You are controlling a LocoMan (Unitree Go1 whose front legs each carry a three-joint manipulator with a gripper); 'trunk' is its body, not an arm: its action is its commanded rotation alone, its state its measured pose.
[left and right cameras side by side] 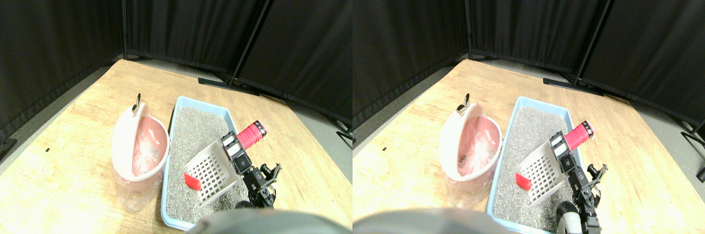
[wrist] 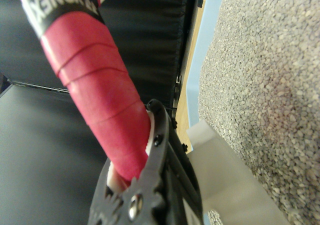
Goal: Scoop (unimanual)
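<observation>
A white slotted scoop (left and right cameras side by side: 212,170) with a red-wrapped handle (left and right cameras side by side: 251,134) hangs tilted over the grey litter (left and right cameras side by side: 198,129) in a light blue tray (left and right cameras side by side: 201,102). My right gripper (left and right cameras side by side: 236,150) is shut on the handle where it meets the scoop's body. A small red piece (left and right cameras side by side: 192,181) sits at the scoop's lower front edge, just above the litter. In the wrist view the red handle (wrist: 95,85) runs into the dark jaw of the gripper (wrist: 142,160), with the scoop's white wall (wrist: 225,185) and the litter (wrist: 270,85) beside it.
A pink bin (left and right cameras side by side: 151,140) lined with clear plastic, its white lid (left and right cameras side by side: 124,135) swung open, stands right against the tray's left side. All sits on a wooden board (left and right cameras side by side: 66,162). Black curtain panels (left and right cameras side by side: 193,19) close off the back and left.
</observation>
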